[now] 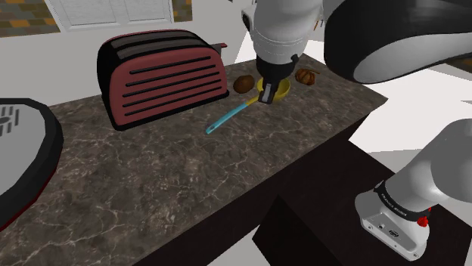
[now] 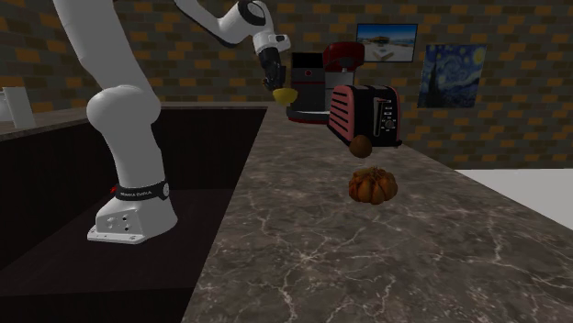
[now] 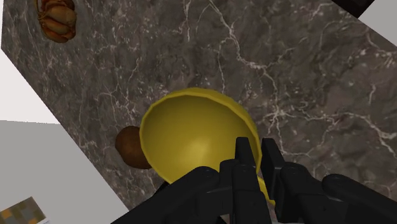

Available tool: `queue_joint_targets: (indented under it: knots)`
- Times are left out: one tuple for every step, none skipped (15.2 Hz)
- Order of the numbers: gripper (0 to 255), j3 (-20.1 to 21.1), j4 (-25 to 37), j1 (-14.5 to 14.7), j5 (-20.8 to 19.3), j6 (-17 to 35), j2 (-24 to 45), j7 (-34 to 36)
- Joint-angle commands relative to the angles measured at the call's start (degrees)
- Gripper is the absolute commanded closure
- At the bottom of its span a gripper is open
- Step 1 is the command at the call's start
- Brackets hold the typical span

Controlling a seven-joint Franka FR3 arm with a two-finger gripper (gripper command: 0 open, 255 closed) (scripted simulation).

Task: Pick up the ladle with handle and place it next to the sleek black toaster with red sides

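Note:
The ladle has a yellow bowl (image 1: 277,91) and a thin blue handle (image 1: 227,118) that slants down toward the counter. My gripper (image 1: 266,95) is shut on the bowl's rim. In the wrist view the fingers (image 3: 243,167) pinch the edge of the yellow bowl (image 3: 191,137). From the second exterior view, the gripper (image 2: 275,83) holds the bowl (image 2: 286,94) above the dark marble counter (image 2: 303,220). The black toaster with red slatted sides (image 1: 163,75) stands to the shoulder view's left of the ladle, and the handle tip points past its front.
A brown ball (image 1: 243,83) and an orange pumpkin-like thing (image 1: 304,76) lie on the counter near the bowl. A red and black machine (image 2: 317,83) stands behind the toaster (image 2: 367,112). A round black appliance (image 1: 23,159) sits at the shoulder view's left. The counter edge (image 1: 302,162) drops off toward my stand.

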Motion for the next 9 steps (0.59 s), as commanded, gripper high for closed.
queue_joint_targets:
  knots:
    - [255, 0.1, -1.2, 0.0, -0.2, 1.3, 0.3, 0.6]
    - [255, 0.2, -1.8, 0.0, -0.4, 2.0, 0.4, 0.9]
    - [255, 0.2, -2.4, 0.0, -0.5, 2.6, 0.6, 1.3]
    - [255, 0.3, -2.9, -0.1, -0.7, 3.3, 0.9, 1.7]
    - [255, 0.4, -3.5, -0.1, -0.9, 4.0, 1.1, 2.0]
    - [255, 0.5, -4.0, -0.1, -1.1, 4.6, 1.3, 2.4]
    - [255, 0.6, -4.5, -0.1, -1.3, 5.3, 1.6, 2.8]
    - [255, 0.7, -5.1, -0.2, -1.5, 5.9, 1.9, 3.2]
    - [255, 0.8, -5.6, -0.2, -1.7, 6.6, 2.2, 3.6]
